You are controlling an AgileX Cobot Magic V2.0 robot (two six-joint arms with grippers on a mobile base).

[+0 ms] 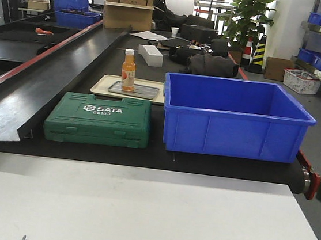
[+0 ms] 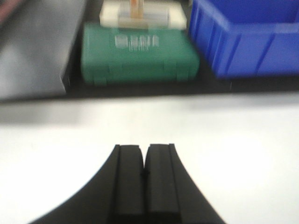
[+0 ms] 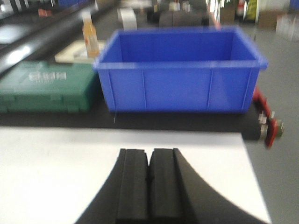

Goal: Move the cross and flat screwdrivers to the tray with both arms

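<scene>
Pressed shut and empty, left gripper (image 2: 144, 154) and right gripper (image 3: 149, 156) hover over the white table (image 1: 138, 210). Only the tips of the 2 screwdrivers show, at the bottom edge of the front view. Behind the green SATA case (image 1: 98, 119) the grey metal tray (image 1: 146, 92) carries an orange bottle (image 1: 129, 70).

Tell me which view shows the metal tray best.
The front view: the tray lies sharp on a cream tray, a bottle standing on it. The left wrist view shows it only as a blurred strip at the top edge. The right wrist view does not show it clearly.
</scene>
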